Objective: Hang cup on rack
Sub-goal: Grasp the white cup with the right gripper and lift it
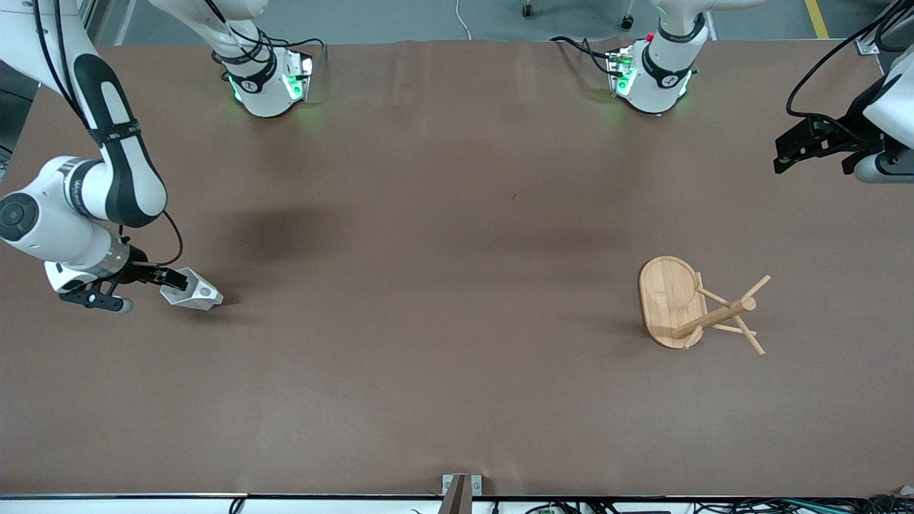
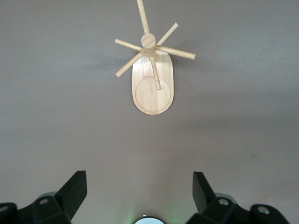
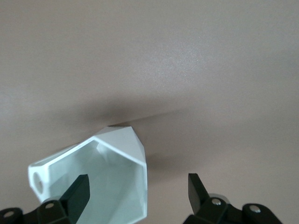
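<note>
Straddling the cup [image 1: 191, 289]'s rim, your right tool [image 1: 166, 282] stands spread at the right arm's desk end; pinch that thin, stiff, likely slippery wall. Left tool [image 2: 140, 193] waits, spread.

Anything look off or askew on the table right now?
Nothing stands out. The light bamboo mug rack stands upright on its oval base toward the left arm's end. The small white faceted cup sits at the right arm's end, with one finger of the right gripper inside its mouth.
</note>
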Controlling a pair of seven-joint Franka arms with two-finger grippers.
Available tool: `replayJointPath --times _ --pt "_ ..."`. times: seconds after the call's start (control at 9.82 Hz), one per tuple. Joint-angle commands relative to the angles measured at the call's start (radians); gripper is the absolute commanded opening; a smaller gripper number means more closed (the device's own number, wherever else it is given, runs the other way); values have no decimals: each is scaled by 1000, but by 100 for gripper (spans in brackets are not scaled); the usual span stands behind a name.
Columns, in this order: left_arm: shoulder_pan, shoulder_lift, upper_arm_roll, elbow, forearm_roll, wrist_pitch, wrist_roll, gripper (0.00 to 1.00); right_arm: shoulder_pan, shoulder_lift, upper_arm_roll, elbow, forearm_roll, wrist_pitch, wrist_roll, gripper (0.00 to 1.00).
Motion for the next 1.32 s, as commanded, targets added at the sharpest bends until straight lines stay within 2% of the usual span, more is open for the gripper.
replayJointPath --times 0.0,0.1,0.31,0.41,0.51,0.71,0.81,1.12,1.22 --pt "-3 24 -1 -5 7 -14 18 100 -23 25 9 -12 -7 35 -9 73" --pt "-9 26 -4 12 14 -12 12 100 -24 27 9 -12 -6 32 -7 56" --pt "-8 34 -4 18 14 -12 15 100 -25 33 9 -10 0 33 -4 28" --pt "-8 35 -4 18 14 -12 15 100 -25 33 11 -10 6 33 -1 16" --pt "-8 35 -4 18 14 -12 13 100 -27 34 9 -6 6 26 -10 9" --pt "-12 35 -7 20 11 -12 12 100 -17 34 9 17 6 15 -73 3" --pt "-26 35 -7 20 12 -12 9 100 -16 33 11 71 6 -65 -131 2" --pt "-55 37 -16 18 15 -12 -7 100 24 31 43 371 9 -563 -168 2" --pt "-59 37 -21 18 8 -10 -8 100 24 31 93 420 25 -648 -170 2"
